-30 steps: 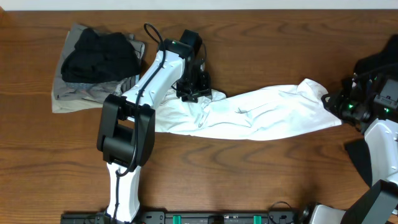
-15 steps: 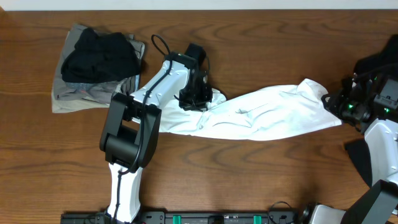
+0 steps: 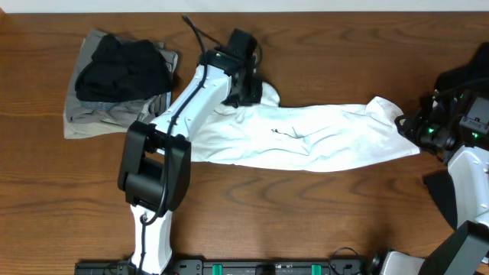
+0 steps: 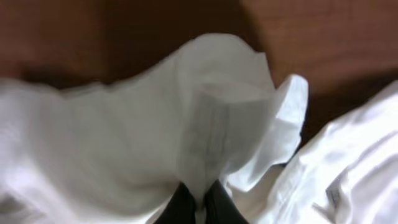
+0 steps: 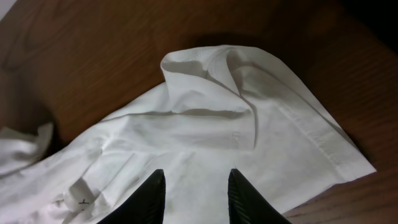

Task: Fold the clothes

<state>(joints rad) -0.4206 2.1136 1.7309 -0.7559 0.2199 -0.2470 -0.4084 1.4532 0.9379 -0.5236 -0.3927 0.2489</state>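
Observation:
A white T-shirt (image 3: pixel 328 141) lies stretched out across the middle of the wooden table, with a small dark mark (image 3: pixel 281 132) near its centre. At the shirt's far left corner, my left gripper (image 3: pixel 250 90) is shut on a raised fold of the white fabric (image 4: pixel 211 130); the black fingertips (image 4: pixel 184 204) pinch it tight. My right gripper (image 3: pixel 409 127) hovers at the shirt's right end. In the right wrist view its fingers (image 5: pixel 151 196) stand apart over a sleeve-like hem (image 5: pixel 249 106), nothing between them. A black garment (image 3: pixel 122 65) lies on a grey-khaki one (image 3: pixel 90 118).
The pile of dark clothes sits at the far left corner of the table (image 3: pixel 306 214). Bare wood runs along the near side and behind the shirt. The left arm (image 3: pixel 191 107) reaches diagonally over the shirt's left part. The right arm's base (image 3: pixel 466 176) stands at the near edge, right of centre.
The left gripper closed on the shirt's fabric and drew it toward the far side, so the shirt's left part spread wider. The right gripper stayed put.

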